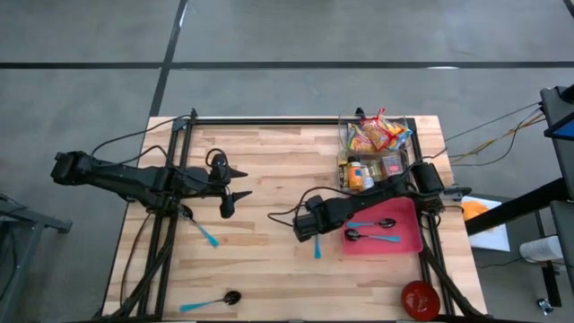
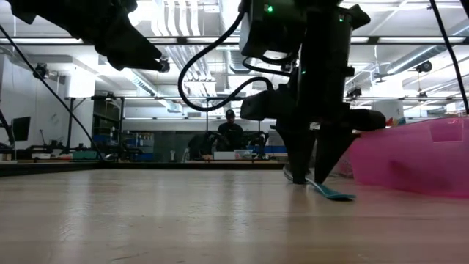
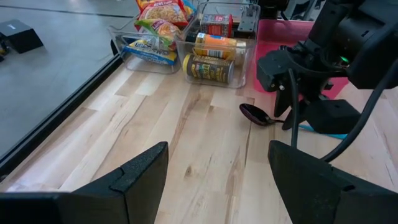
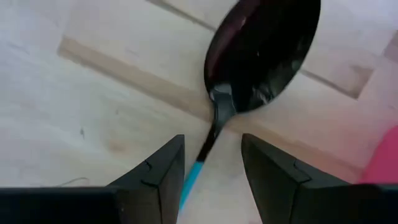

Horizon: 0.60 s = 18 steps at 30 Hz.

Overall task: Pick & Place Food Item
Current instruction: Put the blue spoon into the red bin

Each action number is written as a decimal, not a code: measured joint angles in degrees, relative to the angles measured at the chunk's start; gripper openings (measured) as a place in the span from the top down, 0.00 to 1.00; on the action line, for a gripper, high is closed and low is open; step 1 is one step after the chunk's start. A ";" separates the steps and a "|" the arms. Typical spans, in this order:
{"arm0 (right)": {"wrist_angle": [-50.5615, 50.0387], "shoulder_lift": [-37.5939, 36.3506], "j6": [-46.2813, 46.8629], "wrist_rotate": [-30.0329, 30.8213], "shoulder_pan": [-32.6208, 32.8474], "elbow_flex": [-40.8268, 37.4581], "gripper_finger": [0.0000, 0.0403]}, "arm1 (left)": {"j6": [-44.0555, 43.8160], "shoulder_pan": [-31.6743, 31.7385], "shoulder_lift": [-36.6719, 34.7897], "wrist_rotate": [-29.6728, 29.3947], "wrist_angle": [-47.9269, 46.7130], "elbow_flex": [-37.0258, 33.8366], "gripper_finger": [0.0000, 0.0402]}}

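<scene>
A spoon with a dark bowl (image 4: 264, 50) and a blue handle (image 1: 317, 248) lies flat on the wooden table, just left of the pink tray (image 1: 404, 244). My right gripper (image 4: 211, 146) points down over it, open, with one finger on each side of the spoon's thin neck and a gap on both sides. In the low view its fingertips (image 2: 311, 178) are down near the tabletop. Food packets (image 1: 377, 135) and cans (image 1: 359, 175) sit in clear bins at the far right. My left gripper (image 1: 235, 184) waits open above the table's left half.
Two more spoons (image 1: 372, 224) lie on the pink tray. Another (image 1: 204, 233) lies below my left gripper and one near the front edge (image 1: 211, 301). A red bowl (image 1: 419, 299) stands at the near right corner. A person sits in the room beyond the table (image 2: 231, 132).
</scene>
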 joint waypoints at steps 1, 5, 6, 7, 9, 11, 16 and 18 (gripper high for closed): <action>0.79 0.00 -0.03 0.08 -0.04 -0.28 0.61 | 0.00 0.00 0.00 0.01 0.00 0.00 0.30; 2.18 -0.01 -0.68 0.30 -0.04 -0.91 0.61 | 0.12 0.00 0.00 -0.01 0.02 0.00 0.30; 2.30 -0.03 -0.72 0.32 -0.04 -1.15 0.61 | 0.11 0.00 0.00 -0.01 0.00 0.00 0.30; 2.37 -0.13 -0.74 0.31 -0.04 -1.40 0.61 | 0.11 0.00 0.00 -0.01 0.00 0.00 0.30; 2.48 -0.16 -0.76 0.20 -0.06 -1.72 0.62 | 0.11 0.00 0.00 -0.01 0.00 0.00 0.30; 2.37 -0.20 -0.83 0.19 -0.04 -1.91 0.63 | 0.11 0.00 0.00 -0.01 0.01 0.00 0.30; 2.02 -0.20 -1.13 0.45 -0.04 -2.07 0.76 | 0.11 0.00 0.00 -0.01 0.00 0.00 0.30; 1.84 -0.20 -1.34 1.33 -0.04 -2.12 0.82 | 0.11 0.00 0.00 -0.01 0.00 0.00 0.30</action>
